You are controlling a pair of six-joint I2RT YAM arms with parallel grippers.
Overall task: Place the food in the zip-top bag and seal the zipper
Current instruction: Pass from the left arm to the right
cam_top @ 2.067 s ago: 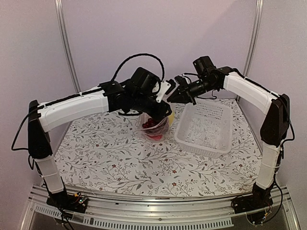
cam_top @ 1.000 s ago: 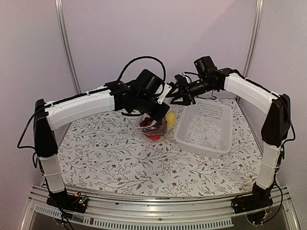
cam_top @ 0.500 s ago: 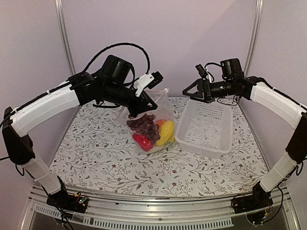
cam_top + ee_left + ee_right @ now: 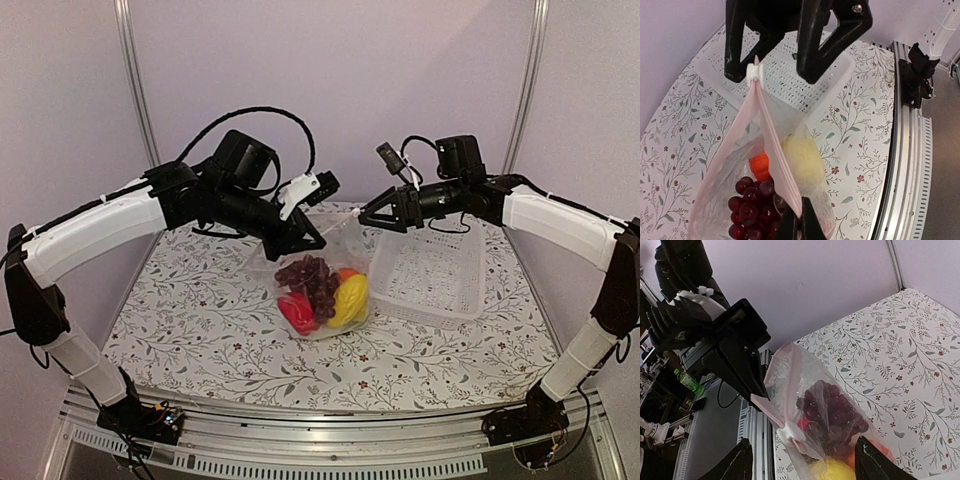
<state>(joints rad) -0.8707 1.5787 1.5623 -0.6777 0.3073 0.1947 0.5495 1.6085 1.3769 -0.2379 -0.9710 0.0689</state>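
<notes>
Left gripper pinching clear zip-top bag, grapes, red pepper inside

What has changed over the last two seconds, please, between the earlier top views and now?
The left gripper, shut on the zip-top bag at its mouth, rose and pulled back left, drawing the bag up. The right gripper opened, withdrew rightward, then returned to straddle the white slider. The white basket stayed put, and the food stayed bagged.

No legible text, brand, number or sign in any view. Any print on the green bottle, left of the zip-top bag, is too small and blurred to read.
</notes>
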